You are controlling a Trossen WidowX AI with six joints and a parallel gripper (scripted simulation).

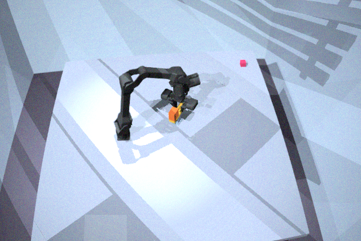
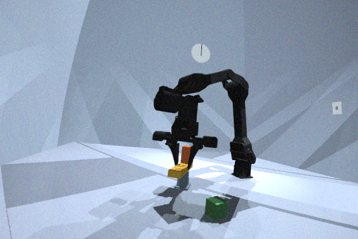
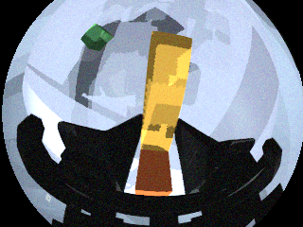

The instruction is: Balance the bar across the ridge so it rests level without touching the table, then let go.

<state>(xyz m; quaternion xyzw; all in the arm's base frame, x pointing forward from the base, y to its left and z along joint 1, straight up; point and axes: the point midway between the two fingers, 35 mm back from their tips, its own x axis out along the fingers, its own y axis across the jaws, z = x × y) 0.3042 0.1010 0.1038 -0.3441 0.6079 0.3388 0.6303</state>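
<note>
Yellow bar (image 1: 179, 110) (image 2: 178, 170) (image 3: 166, 85), pretty chunky, with straight edges and an orange block (image 1: 174, 114) (image 2: 185, 154) (image 3: 153, 170) standing up on one end, so the whole thing looked kinda like an L. Shadow patches made bits of the top look darker. The black pincer (image 1: 178, 106) (image 2: 182, 166) (image 3: 159, 120) was closed on the bar, fingers on both sides of it, and the bar was up off the bench (image 1: 203, 203) (image 2: 288, 192), right over the grey-blue ridge (image 2: 183, 181). Couldn't tell if the two were actually touching. Its long axis ran across the gap between the fingers; sorry, I mean lengthwise through it, with the plain end toward the exterior camera and the block end away from it. From the wrist, the plain end pointed up the view. Green cube (image 2: 216, 207) (image 3: 97, 37) sat on the bench nearby, apart from the bar.
</note>
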